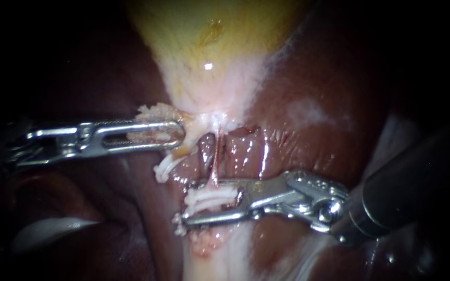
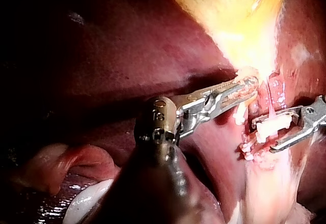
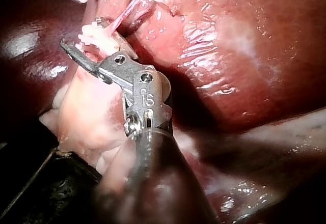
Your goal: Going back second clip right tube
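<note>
Clip [image 1: 212, 196] hiding tube [image 1: 215, 156], right instrument [image 1: 186, 204] jaws apart

gallbladder [image 1: 204, 31] lying on the liver [image 1: 308, 88], left instrument [image 1: 180, 136] at its lower end, right instrument [image 1: 188, 203] just below that, clip [image 1: 209, 198] on the tube [image 1: 215, 156] at its tip

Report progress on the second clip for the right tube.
Done: the upper clip sits by the left instrument; the lower clip looks shut across the right tube. In hand: the pincer of the right instrument stands open around that clip, not yet drawn back; the left instrument grips the gallbladder. Left: back the right instrument clear.
</note>
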Action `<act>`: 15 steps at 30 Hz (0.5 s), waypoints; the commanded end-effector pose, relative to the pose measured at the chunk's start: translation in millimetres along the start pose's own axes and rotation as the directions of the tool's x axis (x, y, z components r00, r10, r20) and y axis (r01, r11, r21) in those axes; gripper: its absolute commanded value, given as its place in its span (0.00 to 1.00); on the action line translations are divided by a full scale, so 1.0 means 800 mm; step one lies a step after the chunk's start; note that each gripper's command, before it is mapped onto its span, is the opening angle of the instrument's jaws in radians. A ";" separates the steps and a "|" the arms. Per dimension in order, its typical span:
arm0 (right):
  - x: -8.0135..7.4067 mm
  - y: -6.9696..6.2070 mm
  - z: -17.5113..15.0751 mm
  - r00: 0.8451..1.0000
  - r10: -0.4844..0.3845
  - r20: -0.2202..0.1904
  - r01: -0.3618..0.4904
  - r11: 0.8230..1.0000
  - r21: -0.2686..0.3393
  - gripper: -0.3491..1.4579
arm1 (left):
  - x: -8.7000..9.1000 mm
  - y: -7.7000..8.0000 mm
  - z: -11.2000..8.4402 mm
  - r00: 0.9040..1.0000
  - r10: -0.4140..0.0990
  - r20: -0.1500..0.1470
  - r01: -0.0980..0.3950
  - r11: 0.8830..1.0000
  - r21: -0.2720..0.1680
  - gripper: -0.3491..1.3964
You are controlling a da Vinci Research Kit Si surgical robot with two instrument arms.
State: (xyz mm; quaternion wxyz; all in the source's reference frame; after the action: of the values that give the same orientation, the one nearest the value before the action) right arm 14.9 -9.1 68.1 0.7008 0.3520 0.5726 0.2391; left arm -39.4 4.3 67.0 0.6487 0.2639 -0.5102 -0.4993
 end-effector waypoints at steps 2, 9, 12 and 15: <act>-0.0002 0.0004 -0.0001 1.000 -0.001 0.001 0.001 1.000 -0.001 0.47 | 0.0000 0.0000 0.0000 1.000 0.000 0.000 0.000 1.000 0.000 0.00; -0.0009 0.0018 -0.0003 0.999 -0.040 0.004 0.040 0.999 -0.005 0.47 | 0.0000 0.0000 0.0000 1.000 0.000 0.000 0.000 1.000 0.000 0.00; -0.0012 0.0027 -0.0005 0.997 -0.071 0.006 0.071 0.997 -0.005 0.47 | 0.0000 0.0000 0.0000 1.000 0.000 0.000 0.000 1.000 0.000 0.00; -0.0017 0.0035 -0.0008 0.995 -0.102 0.008 0.102 0.995 -0.017 0.47 | 0.0001 0.0000 0.0000 1.000 0.000 0.000 0.000 1.000 0.000 0.00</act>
State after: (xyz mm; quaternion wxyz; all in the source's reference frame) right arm 13.9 -8.0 71.3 0.7182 0.3149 0.5856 0.2054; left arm -39.4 4.2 67.0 0.6487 0.2638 -0.5102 -0.4993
